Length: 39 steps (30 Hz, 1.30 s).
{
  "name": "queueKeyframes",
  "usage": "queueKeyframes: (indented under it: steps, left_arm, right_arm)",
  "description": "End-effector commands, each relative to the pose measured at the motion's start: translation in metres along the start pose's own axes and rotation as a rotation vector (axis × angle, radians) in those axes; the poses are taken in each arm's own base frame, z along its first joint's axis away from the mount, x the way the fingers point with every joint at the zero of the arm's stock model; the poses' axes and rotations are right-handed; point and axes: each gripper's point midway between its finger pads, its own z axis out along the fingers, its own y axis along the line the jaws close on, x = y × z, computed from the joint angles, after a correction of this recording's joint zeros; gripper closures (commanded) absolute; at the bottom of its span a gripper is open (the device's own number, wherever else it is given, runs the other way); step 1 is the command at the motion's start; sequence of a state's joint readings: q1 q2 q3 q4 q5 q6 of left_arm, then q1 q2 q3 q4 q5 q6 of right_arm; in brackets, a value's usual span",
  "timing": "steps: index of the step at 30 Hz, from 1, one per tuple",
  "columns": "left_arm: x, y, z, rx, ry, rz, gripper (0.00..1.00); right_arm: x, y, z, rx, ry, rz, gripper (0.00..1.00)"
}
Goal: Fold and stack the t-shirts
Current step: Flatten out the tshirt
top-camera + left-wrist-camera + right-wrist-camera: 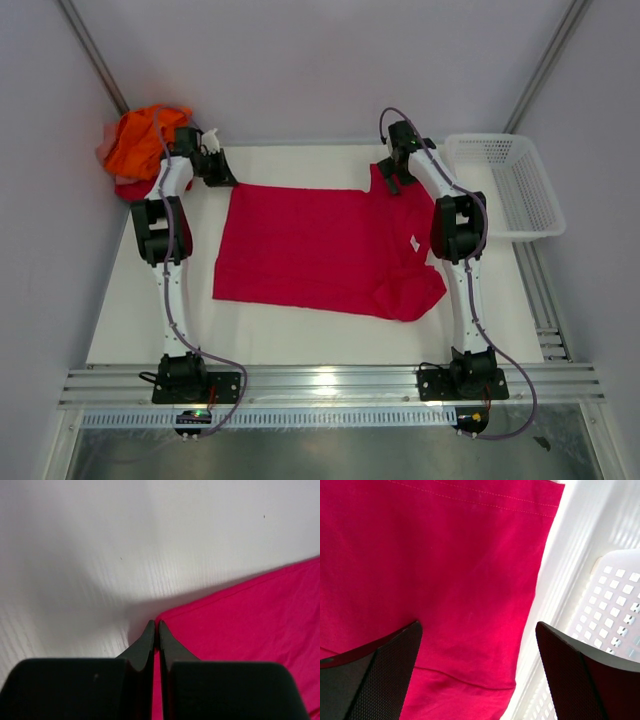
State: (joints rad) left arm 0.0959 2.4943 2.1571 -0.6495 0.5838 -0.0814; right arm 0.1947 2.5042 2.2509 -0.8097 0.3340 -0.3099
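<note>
Crimson cloth t-shirt (320,245) spread flat mid-table.
Heap of orange and red shirts (140,145) far left, partly hidden.
Left gripper (156,625) reached to shirt's far-left corner, jaws closed; pinch on cloth not discernible.
Right gripper (479,626) held wide over far sleeve, beside white plastic mesh basket (615,595), cut off.

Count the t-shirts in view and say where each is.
4. A crimson shirt lies flat in the middle; an orange shirt, a pale pink shirt and a red shirt are heaped at the far-left corner. More may be hidden underneath.
</note>
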Motion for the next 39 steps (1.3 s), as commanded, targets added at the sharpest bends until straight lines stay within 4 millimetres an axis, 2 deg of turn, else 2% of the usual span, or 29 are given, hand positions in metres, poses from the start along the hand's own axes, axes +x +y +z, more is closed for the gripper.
queueKeyframes:
  steps: [1,12,17,24,28,31,32,35,36,38,39]
  left_arm:
    - [-0.052,0.007,-0.009,-0.068,-0.157,0.041,1.00]
    - [-0.083,0.008,-0.020,-0.121,-0.242,0.100,1.00]
    - [-0.081,0.009,-0.024,-0.139,-0.240,0.105,1.00]
    - [-0.084,0.009,-0.037,-0.181,-0.254,0.120,1.00]
    - [-0.079,0.010,-0.040,-0.197,-0.245,0.116,1.00]
    - [-0.074,0.011,-0.041,-0.204,-0.233,0.126,1.00]
    - [-0.073,0.011,-0.043,-0.205,-0.230,0.129,1.00]
    - [-0.069,0.012,-0.042,-0.209,-0.217,0.129,1.00]
    - [-0.067,0.013,-0.040,-0.206,-0.211,0.126,1.00]
    - [-0.066,0.012,-0.039,-0.198,-0.208,0.121,1.00]
    - [-0.062,0.013,-0.036,-0.194,-0.196,0.114,1.00]
  right_arm:
    - [0.003,0.006,0.027,0.037,-0.003,0.028,0.00]
    - [-0.019,-0.006,0.028,0.092,-0.074,0.066,0.01]
    - [-0.032,-0.017,0.024,0.135,-0.115,0.046,0.01]
    - [-0.061,-0.032,0.019,0.186,-0.213,0.019,0.01]
    - [-0.074,-0.052,0.013,0.264,-0.266,0.059,0.01]
    - [-0.097,-0.076,-0.017,0.324,-0.356,0.076,0.01]
    - [-0.111,-0.088,-0.040,0.346,-0.417,0.093,0.01]
    - [-0.132,-0.107,-0.078,0.371,-0.506,0.089,0.01]
    - [-0.139,-0.117,-0.100,0.387,-0.539,0.100,0.01]
    - [-0.140,-0.124,-0.120,0.387,-0.555,0.111,0.01]
    - [-0.141,-0.129,-0.140,0.380,-0.572,0.126,0.01]
